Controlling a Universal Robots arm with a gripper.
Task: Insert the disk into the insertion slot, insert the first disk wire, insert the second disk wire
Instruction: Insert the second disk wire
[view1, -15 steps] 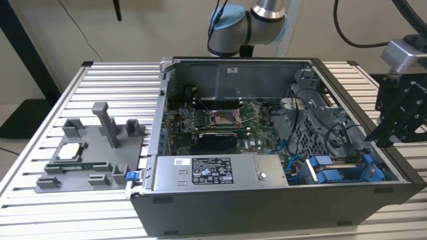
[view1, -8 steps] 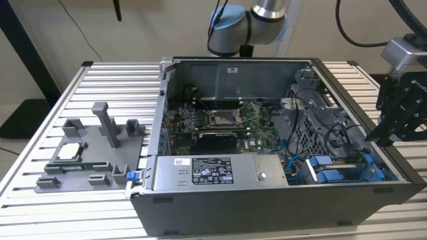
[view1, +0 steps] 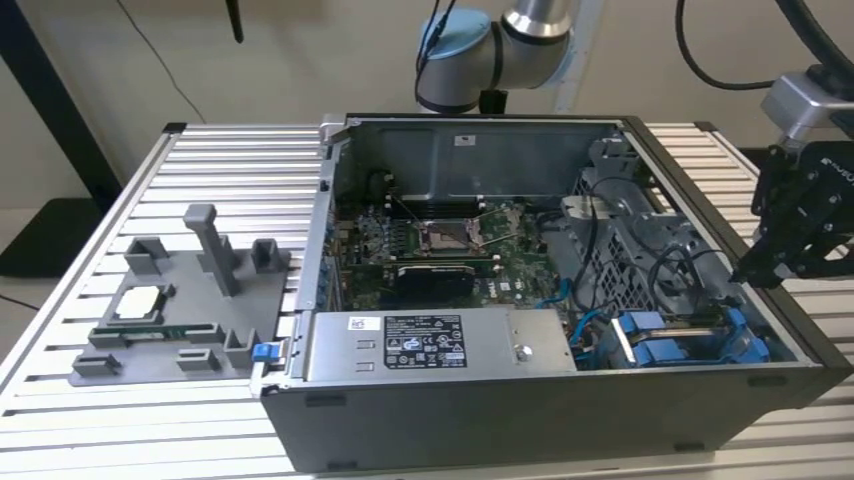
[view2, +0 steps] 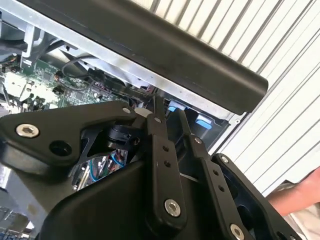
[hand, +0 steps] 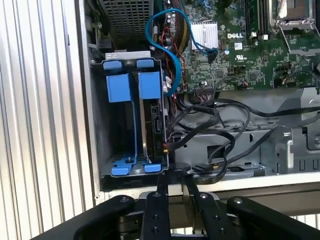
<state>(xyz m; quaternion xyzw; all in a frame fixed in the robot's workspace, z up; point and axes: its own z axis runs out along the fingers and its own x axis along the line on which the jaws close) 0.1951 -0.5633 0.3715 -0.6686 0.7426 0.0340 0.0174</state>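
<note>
The disk stands edge-on in its blue plastic frame inside the insertion slot, the bay at the case's corner. A second blue frame sits beside it. In the exterior view the blue frames lie at the case's front right. Black wires and a blue cable run close to the disk's edge; whether any is plugged in I cannot tell. My gripper hovers over the case rim just outside the slot, open by a narrow gap with nothing between its fingers. It also shows as my gripper and my gripper.
The open computer case rests on a slatted metal table. The motherboard and a silver labelled power-supply box are inside. A grey fixture tray stands at the exterior view's left. A person's hand is near the table.
</note>
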